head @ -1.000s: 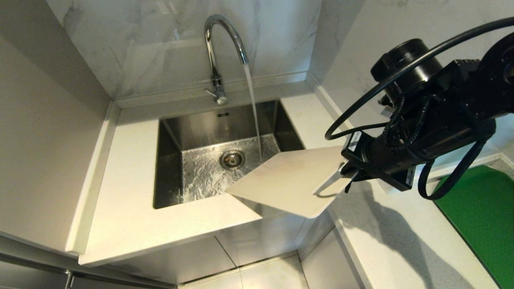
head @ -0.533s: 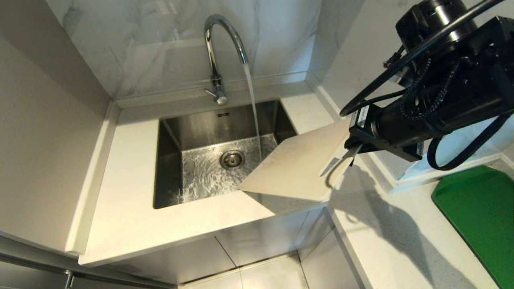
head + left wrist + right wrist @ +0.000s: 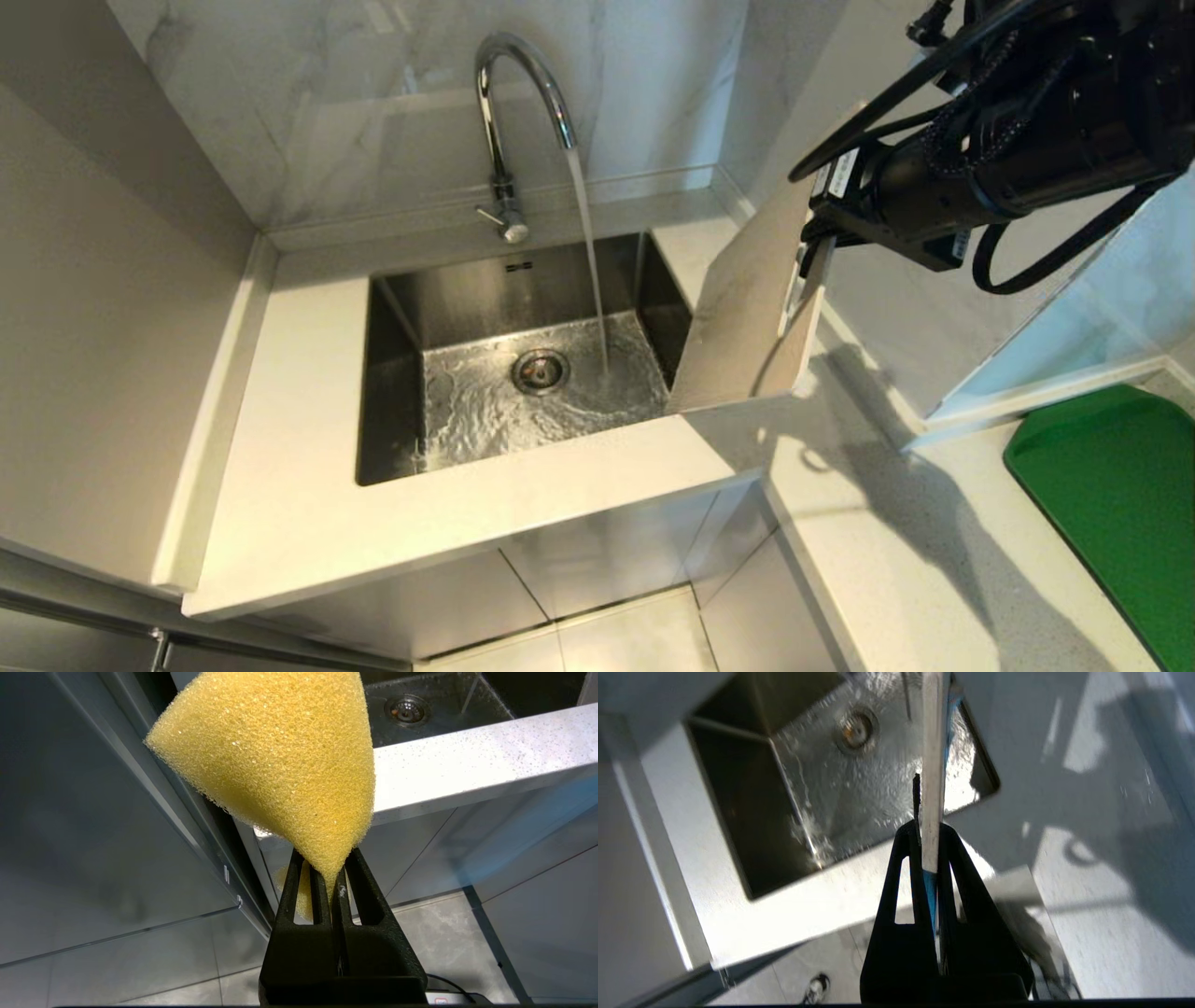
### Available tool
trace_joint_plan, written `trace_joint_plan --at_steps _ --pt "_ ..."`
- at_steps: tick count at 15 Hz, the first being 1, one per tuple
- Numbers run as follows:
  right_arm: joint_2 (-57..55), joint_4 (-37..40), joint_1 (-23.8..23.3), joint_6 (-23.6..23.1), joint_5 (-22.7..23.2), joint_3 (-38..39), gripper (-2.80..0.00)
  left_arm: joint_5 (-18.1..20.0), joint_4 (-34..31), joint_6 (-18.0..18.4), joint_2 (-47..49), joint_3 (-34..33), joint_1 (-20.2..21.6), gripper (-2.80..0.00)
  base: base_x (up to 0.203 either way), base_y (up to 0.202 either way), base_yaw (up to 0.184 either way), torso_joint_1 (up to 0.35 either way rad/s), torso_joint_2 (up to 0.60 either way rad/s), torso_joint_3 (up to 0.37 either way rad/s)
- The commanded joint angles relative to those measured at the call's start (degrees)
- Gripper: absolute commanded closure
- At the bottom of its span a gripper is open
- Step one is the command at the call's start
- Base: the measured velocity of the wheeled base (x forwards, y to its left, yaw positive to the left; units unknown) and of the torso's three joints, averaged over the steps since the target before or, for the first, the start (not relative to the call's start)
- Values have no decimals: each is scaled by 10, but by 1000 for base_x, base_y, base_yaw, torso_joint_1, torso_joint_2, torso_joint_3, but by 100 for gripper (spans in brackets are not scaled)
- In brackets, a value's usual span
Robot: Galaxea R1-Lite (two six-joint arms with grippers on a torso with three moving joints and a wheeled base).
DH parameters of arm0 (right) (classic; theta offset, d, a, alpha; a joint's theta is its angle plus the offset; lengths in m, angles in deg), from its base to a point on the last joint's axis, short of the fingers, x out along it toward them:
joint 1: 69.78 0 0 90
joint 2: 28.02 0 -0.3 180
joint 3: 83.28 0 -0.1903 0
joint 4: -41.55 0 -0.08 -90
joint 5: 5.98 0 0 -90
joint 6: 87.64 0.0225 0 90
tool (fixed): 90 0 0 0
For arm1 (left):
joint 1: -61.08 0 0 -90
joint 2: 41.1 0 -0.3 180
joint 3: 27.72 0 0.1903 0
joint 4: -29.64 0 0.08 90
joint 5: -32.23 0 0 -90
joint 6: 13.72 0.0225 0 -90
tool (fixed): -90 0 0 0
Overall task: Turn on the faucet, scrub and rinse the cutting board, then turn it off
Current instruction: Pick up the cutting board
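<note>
Only left wrist view shows sponge (image 3: 280, 760) clamped.

The right gripper (image 3: 810, 250) is up higher than a second ago and nearer the wall behind the sink (image 3: 401, 308). The cutting board (image 3: 742, 317) it clamps, lying almost flat before, now stands steeply on edge over the sink's right rim.
</note>
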Motion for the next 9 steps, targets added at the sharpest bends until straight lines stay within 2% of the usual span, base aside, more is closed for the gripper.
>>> trace_joint_plan --at_steps 1,9 --pt "-9 -32 -1 2 2 -5 0 0 0 0 -1 0 0 0 0 0 0 0 0 0" --pt "33 -74 -12 -2 7 -5 0 0 0 0 -1 0 0 0 0 0 0 0 0 0"
